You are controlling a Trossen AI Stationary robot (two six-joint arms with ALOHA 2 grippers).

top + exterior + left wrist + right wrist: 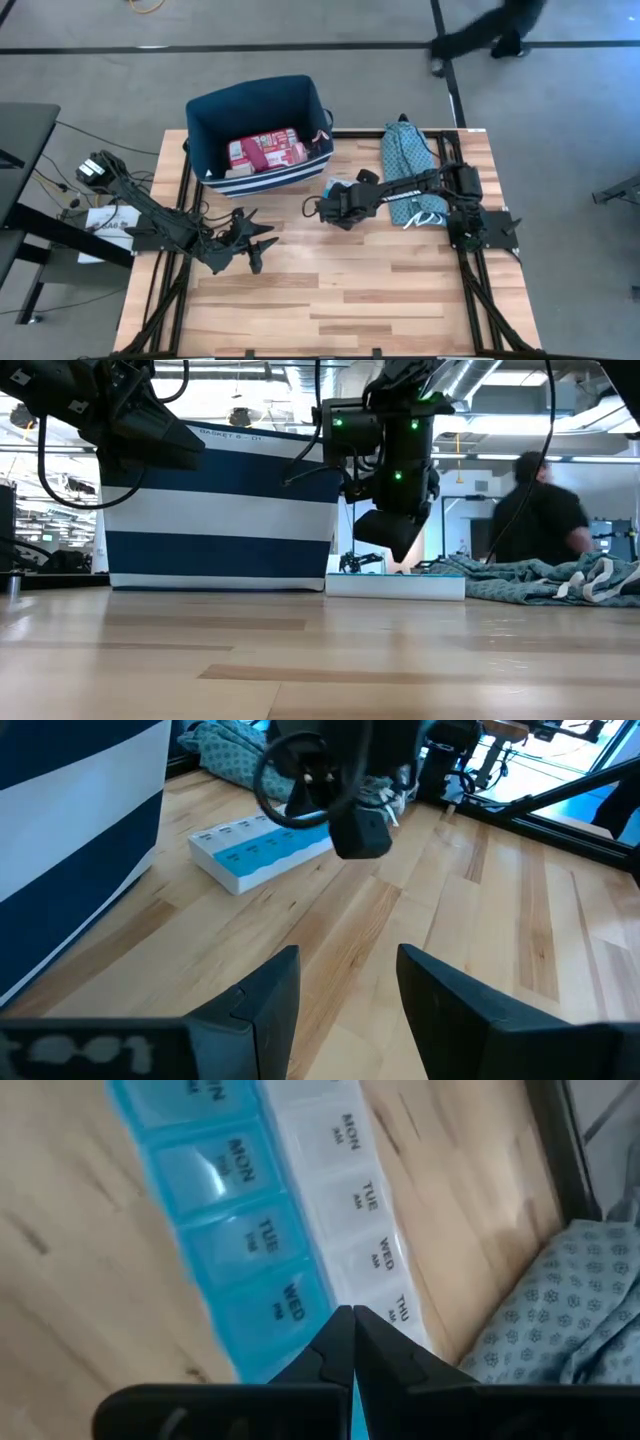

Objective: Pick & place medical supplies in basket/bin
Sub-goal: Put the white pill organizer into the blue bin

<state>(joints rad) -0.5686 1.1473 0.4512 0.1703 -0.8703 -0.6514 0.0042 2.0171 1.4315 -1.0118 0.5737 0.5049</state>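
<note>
The light-blue and white pill organizer [260,1260] lies flat on the wooden table [340,290], right of the navy striped bin [200,130]. A red-and-white first-aid case [265,150] rests inside the bin. My right gripper [352,1315] is shut, its tips slanting down over the organizer's [335,187] lids near the WED and THU cells. My left gripper [345,990] is open above bare table at the left, near the bin's front, with nothing between its fingers. My right gripper has its shut fingertips [335,1342] over the seam between the organizer's blue and white rows [330,1295], coming slanting from above. In the low view a thin gap seems to show under the gripper [393,550], and I cannot tell whether it touches the lids.
A long teal patterned cloth bundle [405,165] lies along the table's right side, beside the right arm. A person [540,510] moves in the room behind the table. Bare wood stretches across the near half of the table.
</note>
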